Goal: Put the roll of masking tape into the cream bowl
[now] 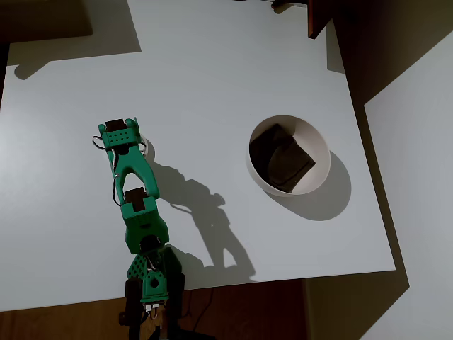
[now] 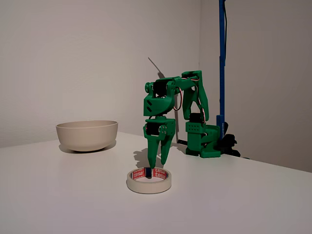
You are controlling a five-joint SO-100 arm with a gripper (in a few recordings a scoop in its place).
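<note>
The bowl [image 1: 324, 152] holds a dark cloth [image 1: 282, 157]; away from it, the gripper [image 2: 159, 164], fingers partly open, hangs over the tape roll [image 2: 149, 181].

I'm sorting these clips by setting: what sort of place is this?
Probably an indoor home or office robot test setup, not a kitchen: a plain white table against bare walls, a small green arm with its gripper over a roll of masking tape, and a cream bowl.

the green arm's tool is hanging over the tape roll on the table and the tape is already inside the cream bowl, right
Not quite. The roll of masking tape isn't in the cream bowl; the fixed view shows it flat on the table, well apart from the bowl. The rest holds: the tool hangs just over the roll.
</note>
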